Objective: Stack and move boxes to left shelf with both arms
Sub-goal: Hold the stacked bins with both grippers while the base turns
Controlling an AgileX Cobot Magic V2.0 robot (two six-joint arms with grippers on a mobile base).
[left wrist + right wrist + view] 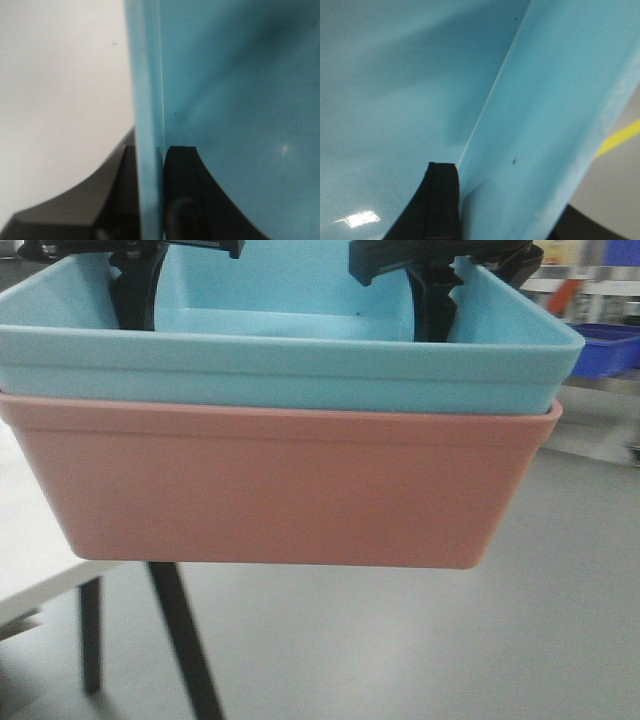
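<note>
A grey, smooth floor [420, 640] fills the lower and right part of the front view, with the room beyond it blurred. Across the middle of that view the salmon pink tub [280, 490] spans nearly the full width; most of its underside hangs over the floor, and whether its left end touches anything cannot be told. Nested inside it sits the light blue tub [300, 365], upright and level, its rolled rim resting just above the pink rim. At the near left a white tabletop [25, 560] juts out on black legs [185, 640], partly behind the pink tub. At the far right a dark blue crate [605, 348] sits on blurred metal racking [590, 285]. The left gripper [135, 285] reaches down at the blue tub's left end, and the right gripper [435, 295] at its right end. In the left wrist view the blue wall stands edge-on between two black fingers [182, 190], one inside and one outside, pinching it, with white surface beyond. In the right wrist view one black finger pad [442, 200] lies against the inner blue wall and a dark shape shows past the rim, so this claw too clamps the wall. A yellow floor line [620, 137] crosses the grey beyond.
</note>
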